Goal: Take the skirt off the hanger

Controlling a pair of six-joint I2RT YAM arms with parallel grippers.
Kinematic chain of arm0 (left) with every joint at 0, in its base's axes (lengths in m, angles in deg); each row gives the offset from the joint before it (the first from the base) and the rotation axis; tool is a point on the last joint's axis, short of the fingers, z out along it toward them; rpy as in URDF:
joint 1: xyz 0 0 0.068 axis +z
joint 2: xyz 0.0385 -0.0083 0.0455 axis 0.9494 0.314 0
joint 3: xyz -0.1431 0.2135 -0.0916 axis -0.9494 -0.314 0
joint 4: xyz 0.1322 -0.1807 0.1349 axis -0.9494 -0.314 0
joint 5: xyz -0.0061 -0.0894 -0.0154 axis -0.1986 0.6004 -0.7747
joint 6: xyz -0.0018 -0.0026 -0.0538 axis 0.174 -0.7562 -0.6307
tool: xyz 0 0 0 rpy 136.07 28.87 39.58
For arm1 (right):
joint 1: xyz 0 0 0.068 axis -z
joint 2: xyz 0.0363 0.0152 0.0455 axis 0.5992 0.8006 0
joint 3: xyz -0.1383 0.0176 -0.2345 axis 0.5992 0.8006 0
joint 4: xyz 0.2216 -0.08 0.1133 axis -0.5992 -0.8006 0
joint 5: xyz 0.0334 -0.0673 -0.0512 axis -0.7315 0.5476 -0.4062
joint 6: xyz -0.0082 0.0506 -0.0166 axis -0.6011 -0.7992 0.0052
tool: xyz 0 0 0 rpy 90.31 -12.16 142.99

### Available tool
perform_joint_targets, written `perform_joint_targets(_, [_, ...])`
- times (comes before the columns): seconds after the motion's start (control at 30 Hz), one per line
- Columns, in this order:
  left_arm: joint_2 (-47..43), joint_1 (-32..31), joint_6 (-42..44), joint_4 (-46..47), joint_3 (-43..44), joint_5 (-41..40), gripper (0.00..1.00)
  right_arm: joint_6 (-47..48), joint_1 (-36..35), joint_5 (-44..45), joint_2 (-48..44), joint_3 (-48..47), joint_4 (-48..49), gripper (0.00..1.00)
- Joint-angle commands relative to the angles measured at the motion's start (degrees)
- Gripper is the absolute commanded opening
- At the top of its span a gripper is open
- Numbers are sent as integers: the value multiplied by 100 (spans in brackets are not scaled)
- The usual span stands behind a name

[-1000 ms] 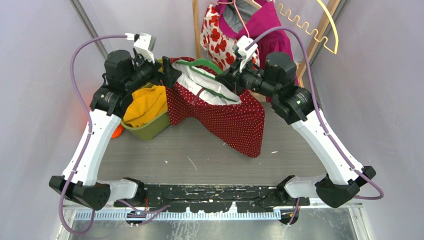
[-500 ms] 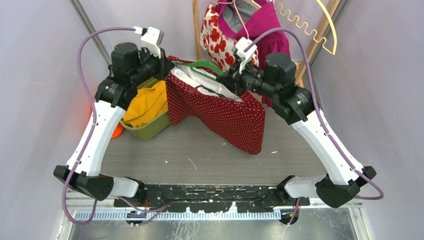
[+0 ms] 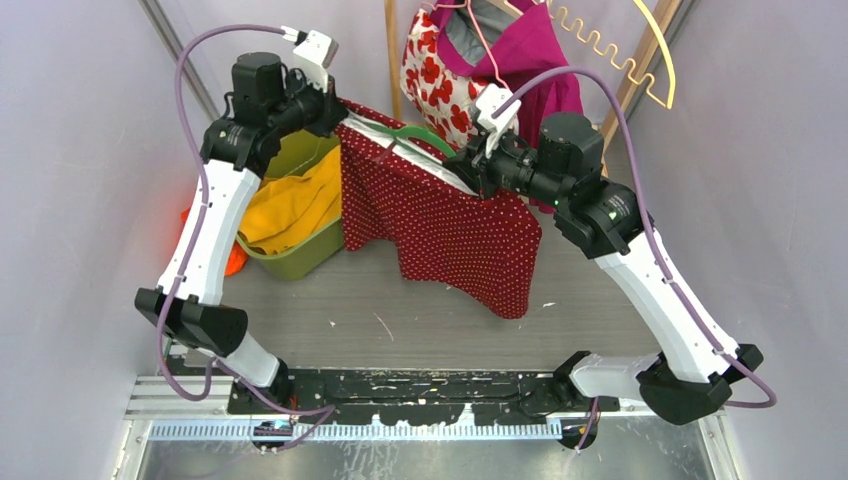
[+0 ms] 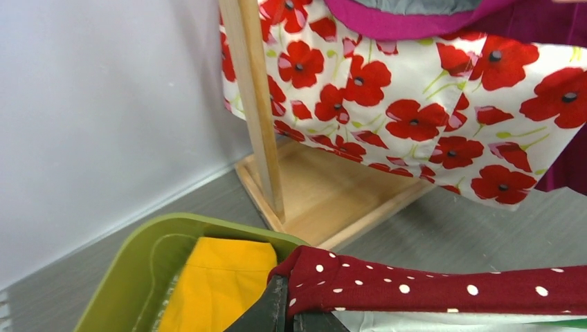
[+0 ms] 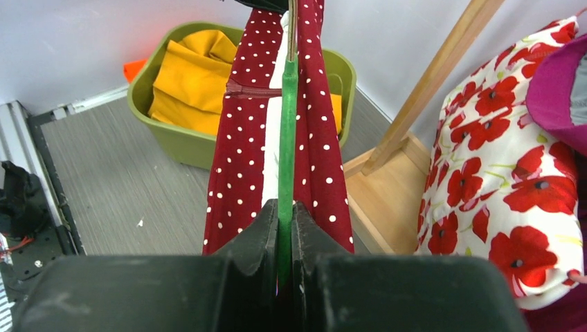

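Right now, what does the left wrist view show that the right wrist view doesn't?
Only the left wrist: the left gripper shut on the waistband of the dark red, white-dotted skirt.
Only the right wrist: the right gripper shut on the slim green hanger between the skirt's sides, the skirt's zip, and an orange object beside the olive-green plastic bin.
Both: the skirt, the bin holding yellow cloth, the wooden rack post and the white poppy-print garment.

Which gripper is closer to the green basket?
Left. The left gripper sits just above the basket rim, pinching the skirt; the right gripper is beyond the skirt, clamped on the hanger.
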Motion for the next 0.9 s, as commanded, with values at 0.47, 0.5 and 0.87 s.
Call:
perform_joint_targets(0.47, [1124,1245,-350,641,112,1108,0,188,12,-385,-1088,-759,-978,0])
perform_joint_targets(0.5, [1183,1247,-391,699,86,1256,0,173,8,-438,-1130,-769,-945,0])
perform_joint_targets(0.87, [1455,1248,-808,1250,-338,2772,0,59,6,-959,-1511,-987,-626,0])
